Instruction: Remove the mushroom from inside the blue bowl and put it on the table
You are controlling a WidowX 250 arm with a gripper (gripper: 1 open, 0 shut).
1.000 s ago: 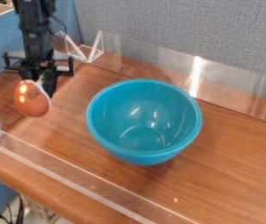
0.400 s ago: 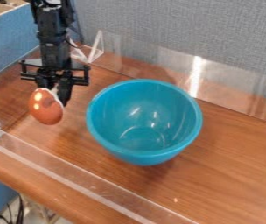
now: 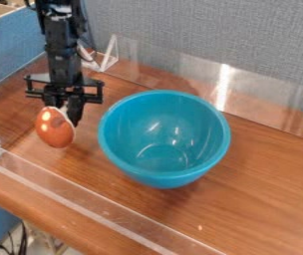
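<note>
Table (image 3: pixel 254 189) of reddish wood, clear acrylic walls (image 3: pixel 234 85).

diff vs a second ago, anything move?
The pincer, shut on the small orange-brown toy mushroom, carried it rightward in the view and slightly lower, closer to the glossy teal-blue plastic bowl. Nothing was let go. The bowl stayed put on the reddish-brown wooden table, empty.

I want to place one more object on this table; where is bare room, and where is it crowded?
Bare wood lies right of the blue bowl toward the table's right edge, and along the front acrylic wall. It is crowded left of the bowl, where the gripper holds the mushroom close to the rim.
</note>
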